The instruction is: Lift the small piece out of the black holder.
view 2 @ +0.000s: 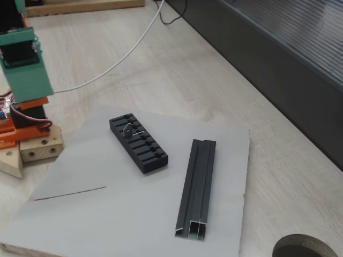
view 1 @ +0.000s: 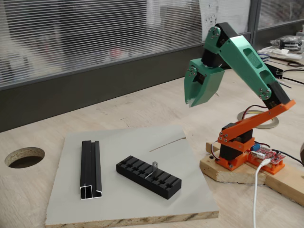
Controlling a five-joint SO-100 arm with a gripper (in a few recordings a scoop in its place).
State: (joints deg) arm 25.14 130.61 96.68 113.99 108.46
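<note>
Fixed view, front side
Hand [view 1: 191,102]: raised well above the grey board, pointed down, apart from every item; the green fingers are seen pressed together at the tips, nothing held.
Black holder [view 1: 148,176]: laid flat on the grey board [view 1: 123,209], set diagonally, slots facing up.
Small piece [view 1: 154,167]: seated in a slot near the middle of the holder, its thin leg standing upright above the top face.
Black channel rail [view 1: 90,168]: laid on the board to the left of the holder, well apart from it, silvery end toward the camera.
Thin grey line [view 1: 167,144]: seen on the board behind the holder.
Surface [view 1: 142,107]: light wood, with a round hole [view 1: 24,157] at the left.

Fixed view, opposite side
Arm [view 2: 24,69]: green section seen at the upper left; finger state cannot be told here.
Black holder [view 2: 138,143]: diagonal on the board, just right of the orange base [view 2: 24,131].
Small piece [view 2: 129,130]: seen standing in a slot toward the far end of the holder.
Black channel rail [view 2: 197,187]: to the right of the holder, not touching it.
</note>
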